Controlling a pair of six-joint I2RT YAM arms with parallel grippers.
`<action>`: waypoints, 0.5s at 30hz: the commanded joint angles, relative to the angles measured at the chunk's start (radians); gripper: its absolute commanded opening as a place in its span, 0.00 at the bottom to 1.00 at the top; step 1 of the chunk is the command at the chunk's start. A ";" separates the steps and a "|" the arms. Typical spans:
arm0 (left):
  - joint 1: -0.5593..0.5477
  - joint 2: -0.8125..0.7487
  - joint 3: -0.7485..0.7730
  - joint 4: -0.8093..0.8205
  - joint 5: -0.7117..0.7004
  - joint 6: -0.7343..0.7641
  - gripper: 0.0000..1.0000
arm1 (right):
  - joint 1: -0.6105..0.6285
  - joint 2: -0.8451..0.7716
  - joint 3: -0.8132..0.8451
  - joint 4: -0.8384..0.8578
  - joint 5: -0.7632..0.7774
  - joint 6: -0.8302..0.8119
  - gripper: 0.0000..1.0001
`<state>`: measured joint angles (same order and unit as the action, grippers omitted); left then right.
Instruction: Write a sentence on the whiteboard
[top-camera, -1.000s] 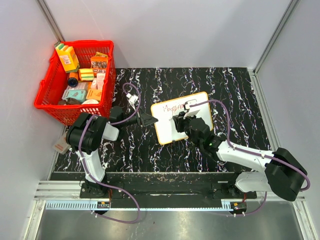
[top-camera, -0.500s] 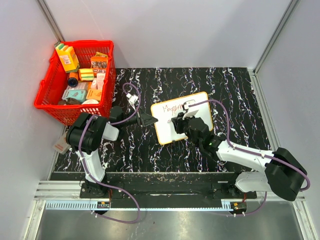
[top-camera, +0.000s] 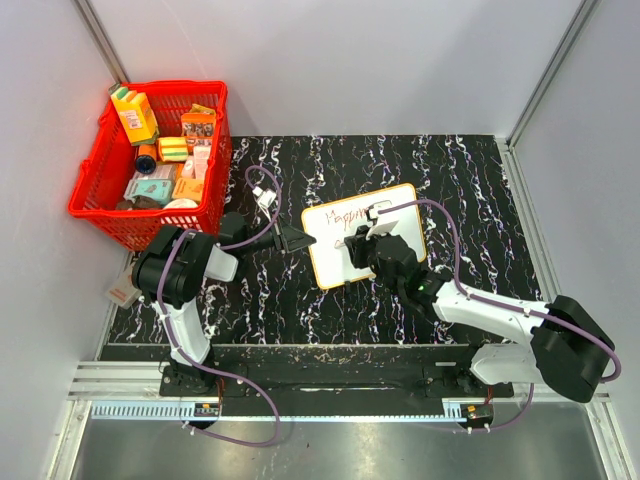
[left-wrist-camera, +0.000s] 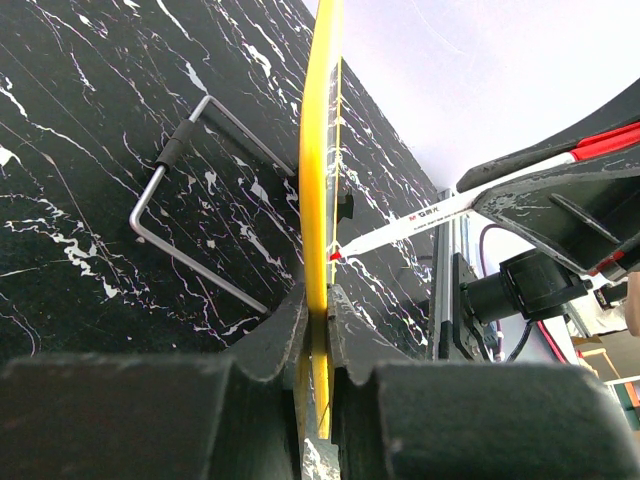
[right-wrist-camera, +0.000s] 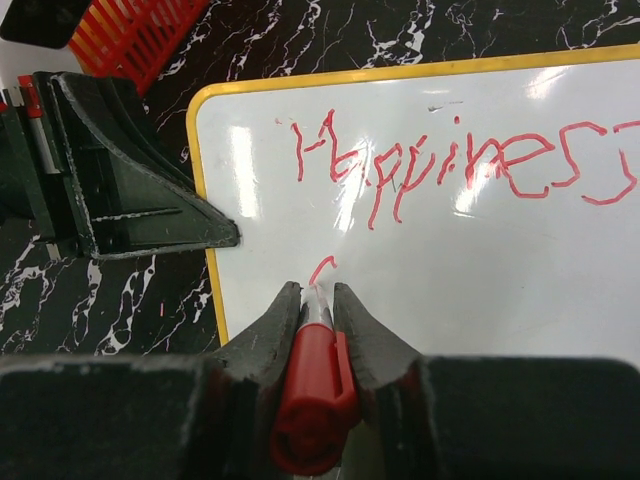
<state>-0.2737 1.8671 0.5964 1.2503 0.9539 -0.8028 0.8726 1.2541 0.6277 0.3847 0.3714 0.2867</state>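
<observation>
Right gripper (right-wrist-camera: 318, 296) tight around marker (right-wrist-camera: 314, 398), tip on whiteboard (right-wrist-camera: 480, 285) below sentence (right-wrist-camera: 455, 165); left gripper (left-wrist-camera: 315, 305) tight on rim (left-wrist-camera: 321, 150).

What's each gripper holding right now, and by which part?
The left gripper clamps the whiteboard by its yellow rim. The right gripper holds the red marker well behind its tip.

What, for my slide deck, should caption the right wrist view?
Right gripper holds a red marker to the whiteboard, starting line two under "Happiness".

From high overhead you look down on the whole table (top-camera: 480, 180), while both wrist cameras sit close, the left edge-on, the right face-on, sharing the whiteboard (right-wrist-camera: 480, 270).
</observation>
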 joint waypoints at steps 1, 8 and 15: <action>-0.009 -0.026 0.029 0.093 0.032 0.028 0.00 | 0.006 -0.004 0.033 -0.058 0.089 -0.009 0.00; -0.009 -0.029 0.029 0.093 0.034 0.028 0.00 | 0.006 -0.010 0.043 -0.043 0.124 -0.009 0.00; -0.009 -0.029 0.029 0.095 0.034 0.028 0.00 | 0.006 -0.013 0.061 -0.021 0.139 -0.034 0.00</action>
<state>-0.2737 1.8671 0.5964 1.2503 0.9539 -0.8028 0.8772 1.2503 0.6361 0.3679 0.4374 0.2844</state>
